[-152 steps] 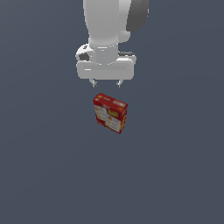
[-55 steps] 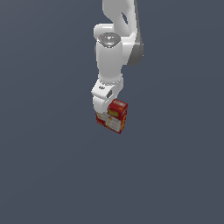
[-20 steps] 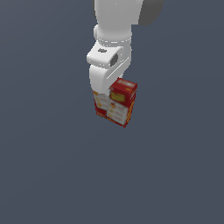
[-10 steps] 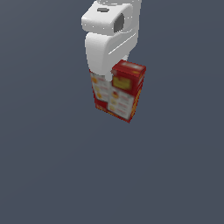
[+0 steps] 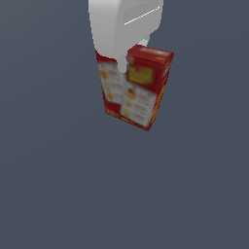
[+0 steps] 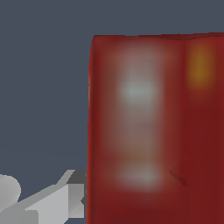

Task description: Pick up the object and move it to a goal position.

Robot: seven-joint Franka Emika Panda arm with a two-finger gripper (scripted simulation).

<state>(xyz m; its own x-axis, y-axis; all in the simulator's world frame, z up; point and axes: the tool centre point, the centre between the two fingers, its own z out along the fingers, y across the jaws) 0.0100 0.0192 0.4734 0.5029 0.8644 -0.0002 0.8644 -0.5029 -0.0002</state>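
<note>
A red box [image 5: 137, 90] hangs upright in the upper middle of the exterior view, tilted slightly so its lower end leans toward that view's right. Its broad face carries small yellow and white printed panels, blurred too much to read. A larger yellow patch sits near the top of the face, and a thin yellow strip runs along one lower edge.

The white end effector [image 5: 122, 62] comes down from the top of the frame and covers the box's upper corner on the exterior view's left. One pale finger [image 5: 120, 64] lies flat against the printed face. The other finger is hidden behind the box, so the box appears clamped between the two, with the fingers spread to about the box's thickness.

Behind everything is a plain dark blue-grey surface with no visible edge or shadow; whether the box touches it cannot be told.

In the wrist view, the box [image 6: 144, 131] fills most of the frame as a dark red block with faint pale smudges and an orange glow near one corner. A grey finger [image 6: 70, 197] presses against its side.
</note>
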